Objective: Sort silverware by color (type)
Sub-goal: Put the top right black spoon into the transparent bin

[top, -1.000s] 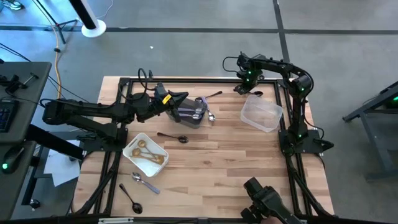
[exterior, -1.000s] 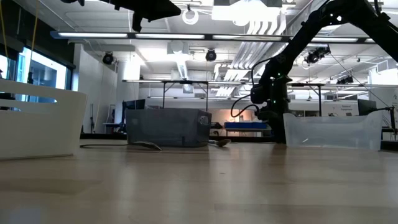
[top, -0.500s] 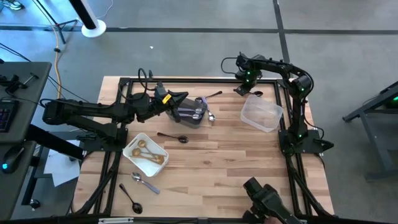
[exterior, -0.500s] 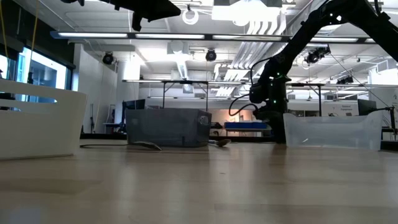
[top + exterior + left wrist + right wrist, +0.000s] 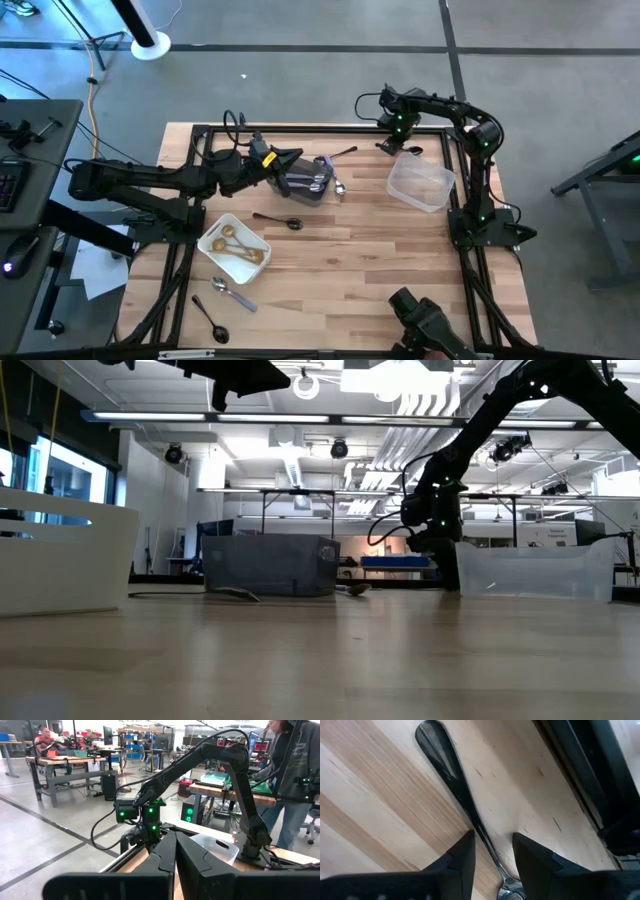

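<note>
Black spoon (image 5: pixel 451 767) between right claw (image 5: pixel 492 851) fingers, beside clear tub (image 5: pixel 421 183).

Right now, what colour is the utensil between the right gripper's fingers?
Black: the utensil has a glossy black handle, shown best in the right wrist view.

Your wooden tabletop (image 5: pixel 340 260) carries a white tray (image 5: pixel 214 254), grey bin (image 5: pixel 300 190), clear tub (image 5: pixel 421 184), plus loose black spoons (image 5: pixel 279 220) and a silver spoon (image 5: pixel 234 294).
</note>
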Robot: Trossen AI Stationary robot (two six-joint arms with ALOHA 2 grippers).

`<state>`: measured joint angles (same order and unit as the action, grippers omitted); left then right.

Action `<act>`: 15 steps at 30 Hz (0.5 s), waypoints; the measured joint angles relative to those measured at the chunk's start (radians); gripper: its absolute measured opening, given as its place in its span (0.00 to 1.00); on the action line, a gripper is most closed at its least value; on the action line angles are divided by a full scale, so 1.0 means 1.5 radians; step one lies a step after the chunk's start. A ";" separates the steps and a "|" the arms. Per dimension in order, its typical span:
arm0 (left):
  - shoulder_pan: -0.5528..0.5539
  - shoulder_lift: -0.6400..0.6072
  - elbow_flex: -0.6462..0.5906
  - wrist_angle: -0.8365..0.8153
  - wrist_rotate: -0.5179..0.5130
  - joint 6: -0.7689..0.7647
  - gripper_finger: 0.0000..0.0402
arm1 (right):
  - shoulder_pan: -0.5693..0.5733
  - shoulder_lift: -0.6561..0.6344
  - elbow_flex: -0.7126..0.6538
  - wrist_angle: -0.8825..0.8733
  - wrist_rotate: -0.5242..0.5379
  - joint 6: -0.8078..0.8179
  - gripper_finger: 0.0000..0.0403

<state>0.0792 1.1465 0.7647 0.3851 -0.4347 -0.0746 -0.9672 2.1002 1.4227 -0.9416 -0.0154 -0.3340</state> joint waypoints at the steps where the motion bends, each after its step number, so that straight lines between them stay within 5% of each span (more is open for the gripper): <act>1: 0.000 0.000 0.000 0.000 0.000 0.000 0.00 | 0.000 0.000 0.000 0.000 0.000 0.000 0.28; 12: 0.000 0.000 0.000 0.000 0.000 0.000 0.00 | 0.002 0.000 -0.001 -0.004 0.004 0.008 0.02; 15: 0.000 0.000 0.000 0.000 0.000 0.000 0.00 | 0.002 0.000 -0.001 -0.004 0.000 0.010 0.02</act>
<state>0.0792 1.1465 0.7647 0.3851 -0.4342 -0.0750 -0.9649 2.1002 1.4220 -0.9482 -0.0152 -0.3196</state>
